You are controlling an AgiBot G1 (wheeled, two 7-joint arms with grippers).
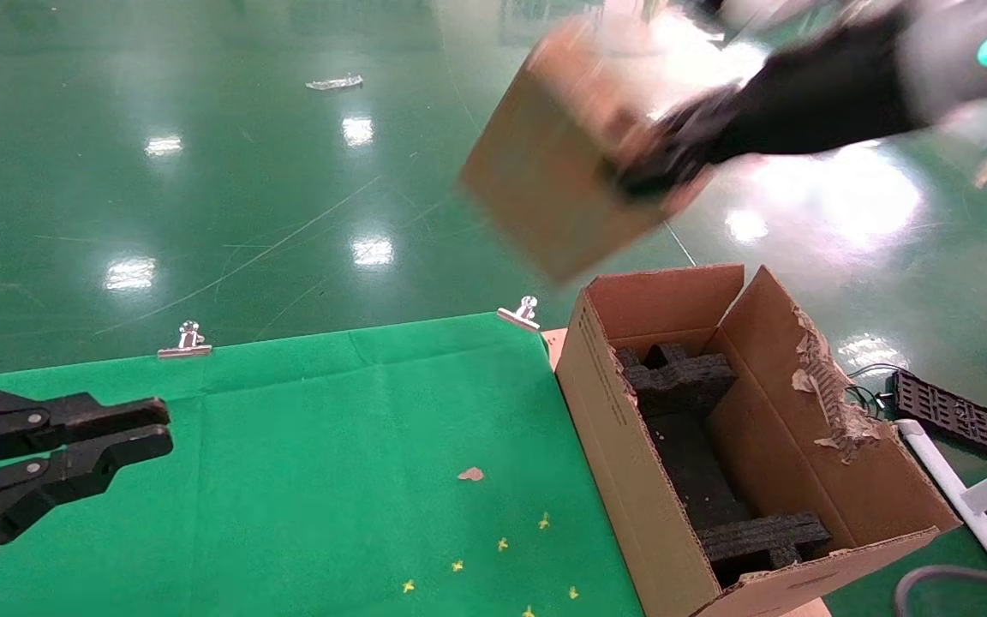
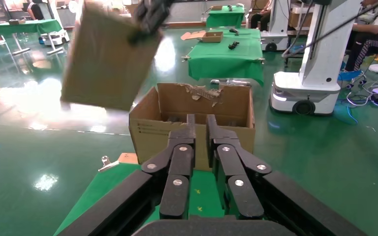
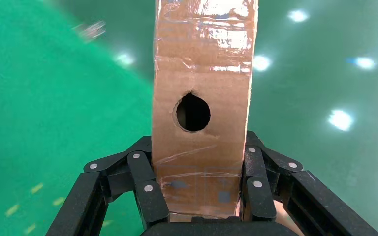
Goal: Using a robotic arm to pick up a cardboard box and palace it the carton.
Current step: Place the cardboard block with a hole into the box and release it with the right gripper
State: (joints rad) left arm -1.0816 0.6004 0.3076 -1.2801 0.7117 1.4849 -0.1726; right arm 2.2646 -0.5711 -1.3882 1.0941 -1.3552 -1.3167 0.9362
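Note:
My right gripper (image 1: 656, 163) is shut on the slim reddish-brown cardboard box (image 1: 545, 171) and holds it tilted in the air, above and beyond the far end of the carton (image 1: 631, 454). In the right wrist view the fingers (image 3: 147, 182) clamp both faces of the box (image 3: 202, 64), just below its round hole. The tan carton stands open at the table's right edge, with black foam blocks (image 1: 682, 381) inside and a torn right flap. My left gripper (image 1: 164, 428) is parked well above the table at the left, fingers close together and empty. The left wrist view shows the box (image 2: 106, 64) above the carton (image 2: 152, 128).
A green cloth (image 1: 331, 446) covers the table, held by metal clips (image 1: 187, 341) on its far edge. A small cardboard scrap (image 1: 470, 473) and yellow marks lie on it. A black tray (image 1: 952, 416) and a white frame stand on the floor to the carton's right.

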